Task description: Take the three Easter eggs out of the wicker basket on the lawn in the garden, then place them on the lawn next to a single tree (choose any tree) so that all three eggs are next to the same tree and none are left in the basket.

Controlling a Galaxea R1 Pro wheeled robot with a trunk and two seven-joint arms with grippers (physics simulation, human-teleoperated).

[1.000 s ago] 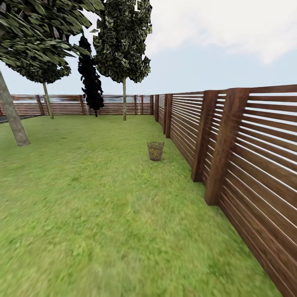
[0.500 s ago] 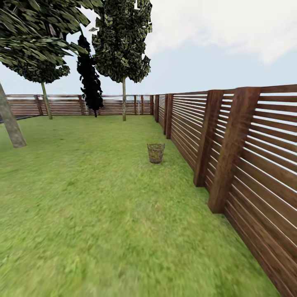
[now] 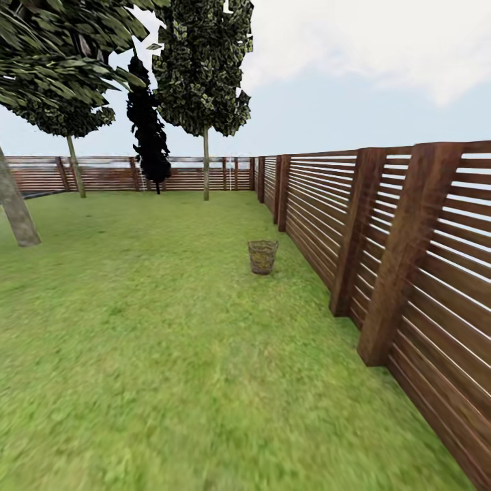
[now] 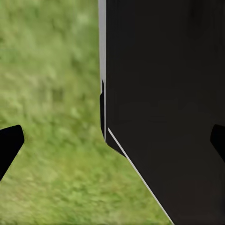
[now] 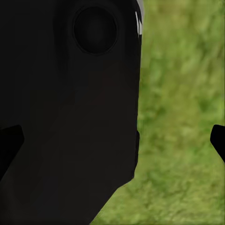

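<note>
The wicker basket (image 3: 262, 256) stands on the lawn (image 3: 157, 327) some way ahead, close to the fence, small in the head view. The Easter eggs are hidden inside it or too small to make out. The tree (image 3: 16, 211) with the thick grey-brown trunk rises at the far left, well apart from the basket. In the left wrist view my left gripper (image 4: 113, 143) is open over grass, its dark fingertips (image 4: 9, 145) at the picture's sides. In the right wrist view my right gripper (image 5: 112, 140) is also open and holds nothing.
A brown slatted fence (image 3: 409, 259) with thick posts runs along the right side and across the back. Thin-trunked trees (image 3: 205, 167) and a dark cypress (image 3: 150, 143) stand by the far fence. My own black body (image 4: 164, 103) shows in both wrist views.
The whole head view has shifted as I roll forward: the basket and fence posts look slightly nearer and lower. Nothing in the garden itself has moved.
</note>
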